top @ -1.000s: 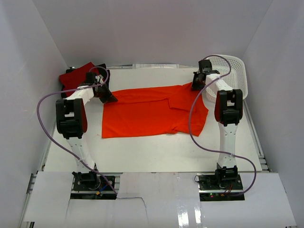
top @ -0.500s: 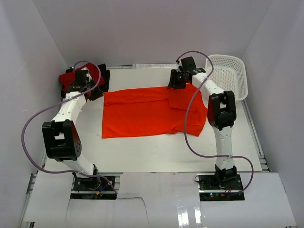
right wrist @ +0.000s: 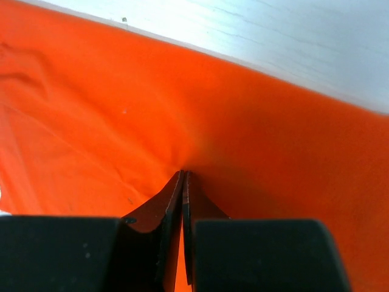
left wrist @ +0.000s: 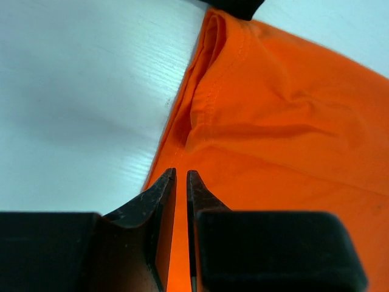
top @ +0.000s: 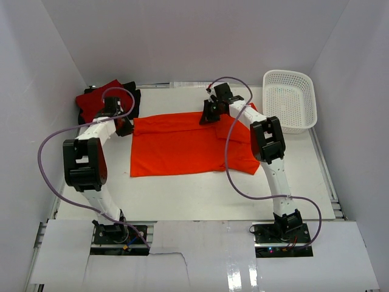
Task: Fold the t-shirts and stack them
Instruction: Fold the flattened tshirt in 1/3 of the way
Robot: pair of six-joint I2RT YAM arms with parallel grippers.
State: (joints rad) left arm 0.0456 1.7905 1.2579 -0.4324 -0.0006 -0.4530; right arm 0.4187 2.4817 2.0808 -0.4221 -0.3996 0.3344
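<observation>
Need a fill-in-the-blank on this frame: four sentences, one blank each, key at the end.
1. The spread t-shirt lying flat mid-table is ____ in colour.
2. The right gripper is ____ on the spread t-shirt's far edge.
3. The white basket sits at the table's far ____ corner.
4. The crimson t-shirt lies bunched at the table's far ____ corner.

Missing words: orange; shut; right; left.
</observation>
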